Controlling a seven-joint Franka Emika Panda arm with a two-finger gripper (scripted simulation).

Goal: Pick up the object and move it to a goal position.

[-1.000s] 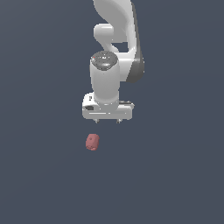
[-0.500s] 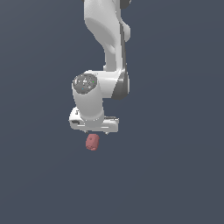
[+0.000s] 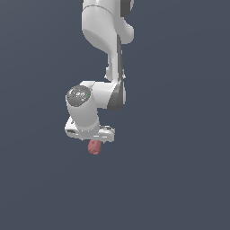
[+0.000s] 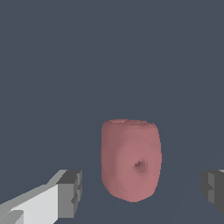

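The object (image 3: 94, 147) is a small dull reddish-pink rounded lump on the dark grey floor, just below the white gripper bar in the exterior view. In the wrist view the object (image 4: 131, 159) lies between my two grey fingertips, with a small dimple on its face. My gripper (image 4: 142, 189) is open, one fingertip (image 4: 70, 192) on one side of the lump and the other at the frame edge, both apart from it. In the exterior view the gripper (image 3: 92, 138) sits right over the object and hides its top.
The white arm (image 3: 105, 40) rises above the gripper toward the top of the exterior view. The floor (image 3: 179, 170) is a plain dark grey surface.
The arm has swung toward the exterior view's left and come down. The gripper, once above and to the right of the object, now stands directly over it. The object has not moved.
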